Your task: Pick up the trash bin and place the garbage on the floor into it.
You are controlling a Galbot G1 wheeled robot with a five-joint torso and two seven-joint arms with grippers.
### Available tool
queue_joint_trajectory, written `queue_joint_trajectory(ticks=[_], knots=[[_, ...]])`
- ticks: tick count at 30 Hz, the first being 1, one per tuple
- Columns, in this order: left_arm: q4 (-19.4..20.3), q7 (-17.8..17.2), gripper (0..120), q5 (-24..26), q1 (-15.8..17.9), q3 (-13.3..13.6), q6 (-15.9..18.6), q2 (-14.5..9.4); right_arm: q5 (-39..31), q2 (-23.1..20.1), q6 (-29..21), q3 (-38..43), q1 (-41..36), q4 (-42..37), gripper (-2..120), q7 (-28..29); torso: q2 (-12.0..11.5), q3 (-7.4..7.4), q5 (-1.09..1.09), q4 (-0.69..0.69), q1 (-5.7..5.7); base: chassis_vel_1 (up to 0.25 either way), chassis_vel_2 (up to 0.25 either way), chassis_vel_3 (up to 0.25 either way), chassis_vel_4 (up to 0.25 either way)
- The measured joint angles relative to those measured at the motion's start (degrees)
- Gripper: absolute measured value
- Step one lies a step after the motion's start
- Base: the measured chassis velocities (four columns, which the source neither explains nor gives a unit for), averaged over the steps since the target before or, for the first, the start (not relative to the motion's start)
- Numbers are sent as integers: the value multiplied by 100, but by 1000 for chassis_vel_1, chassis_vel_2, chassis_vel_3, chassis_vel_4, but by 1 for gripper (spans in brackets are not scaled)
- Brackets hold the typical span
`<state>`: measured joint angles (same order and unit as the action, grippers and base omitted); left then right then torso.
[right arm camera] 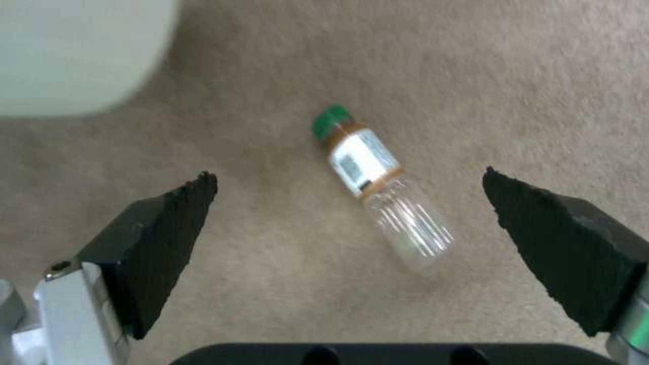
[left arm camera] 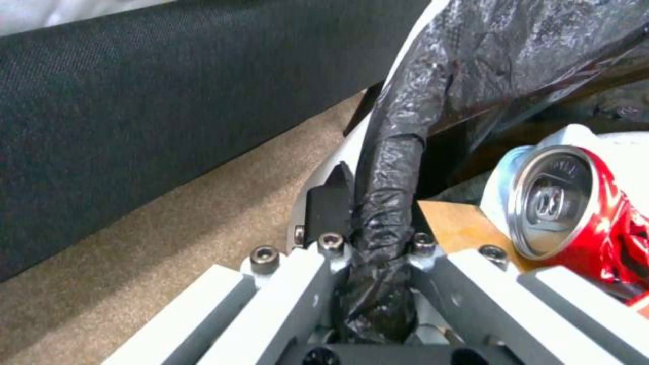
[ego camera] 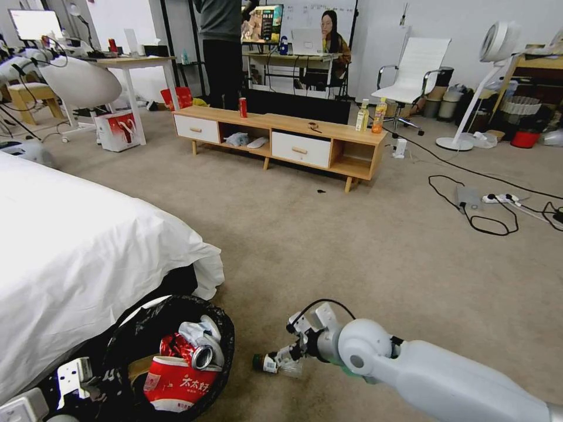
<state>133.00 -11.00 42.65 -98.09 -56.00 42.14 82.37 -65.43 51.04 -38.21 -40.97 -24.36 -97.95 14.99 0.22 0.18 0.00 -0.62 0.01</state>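
Right gripper (right arm camera: 348, 182) above the floor (right arm camera: 527, 86), its two black wedge-shaped fingers (right arm camera: 162, 238) spread wide apart, one on either side of the picture. Between them, and touching neither, a small clear bottle (right arm camera: 382, 190) lies on its side on the beige carpet. It carries a green cap (right arm camera: 330, 119), a white label with orange-brown bands, and a transparent ribbed body. A blurred pale rounded form (right arm camera: 74, 50) fills one corner, too indistinct to identify.
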Motion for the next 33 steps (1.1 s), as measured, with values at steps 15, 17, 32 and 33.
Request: queue_joint_trajectory(ticks=[15,17,32,33], knots=[[-55,19,1,-49,2,-43,0,63,914,513,424,-377,127,1538,100,-590,0,0,0,0,0,0,0,0,0],[-70,21,1,-56,7,-41,0,65,956,559,457,-404,137,1606,100,-628,0,0,0,0,0,0,0,0,0],[-138,42,2,-46,67,-24,0,31,1347,1605,852,-816,192,2694,99,-926,1,0,-1,1,0,0,0,0,0],[-138,43,1,-38,67,-26,0,23,1390,1717,883,-836,132,2834,99,-945,1,0,0,3,0,0,0,0,0]])
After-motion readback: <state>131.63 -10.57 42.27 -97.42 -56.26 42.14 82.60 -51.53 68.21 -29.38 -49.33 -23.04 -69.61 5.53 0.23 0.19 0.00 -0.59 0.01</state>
